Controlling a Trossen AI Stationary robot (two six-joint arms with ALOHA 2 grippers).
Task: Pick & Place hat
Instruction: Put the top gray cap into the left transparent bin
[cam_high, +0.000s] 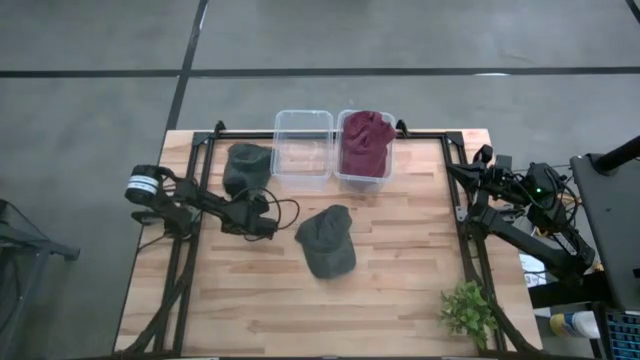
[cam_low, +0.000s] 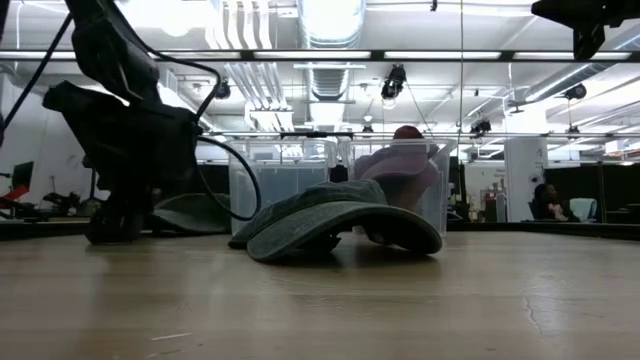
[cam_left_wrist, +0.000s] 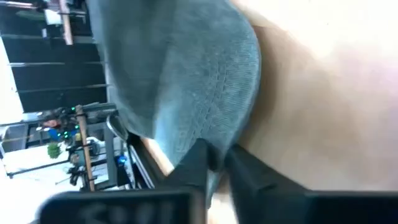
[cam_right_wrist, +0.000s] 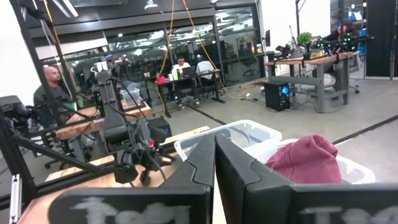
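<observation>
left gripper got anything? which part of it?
Left gripper is shut on the edge of the dark green hat at the table's back left. Right gripper is shut on nothing, parked at the right.

**Bystanders on and beyond the bench**

We see a small green plant (cam_high: 467, 310) at the wooden bench's (cam_high: 400, 290) corner. Beyond it, we spot people seated at desks (cam_right_wrist: 186, 65) and another person (cam_right_wrist: 53, 87) nearer.

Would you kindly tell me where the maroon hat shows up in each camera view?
High view: maroon hat in the right clear bin, top centre.
Low view: centre, in that bin, behind the grey cap.
Left wrist view: not visible.
Right wrist view: lower right.
Shared landmark: the bin.
</observation>
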